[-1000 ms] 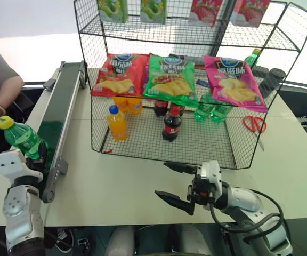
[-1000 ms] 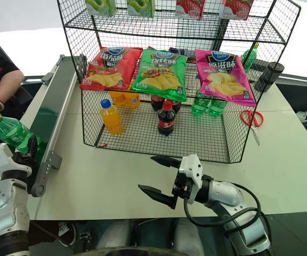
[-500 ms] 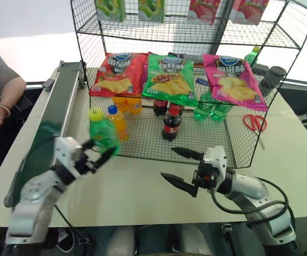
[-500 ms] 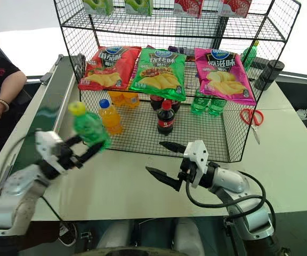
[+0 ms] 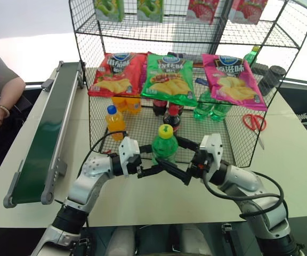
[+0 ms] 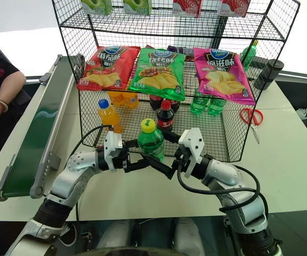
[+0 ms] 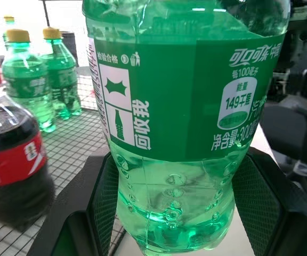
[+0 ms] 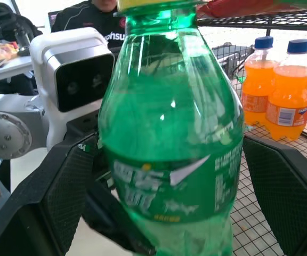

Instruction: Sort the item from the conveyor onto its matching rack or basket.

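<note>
Green soda bottle point(image 5: 163, 147), clamped by left gripper point(image 5: 152, 166), has been carried from conveyor point(image 5: 44, 134) to before rack point(image 5: 225, 156); right gripper point(image 5: 181, 159) is spread around it, suggesting handover.

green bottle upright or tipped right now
Upright. The green bottle stands with its yellow cap on top, gripped low by the left gripper, between the right gripper's open fingers.

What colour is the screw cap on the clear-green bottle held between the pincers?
Yellow screw cap, clearest in the left eye view.
</note>
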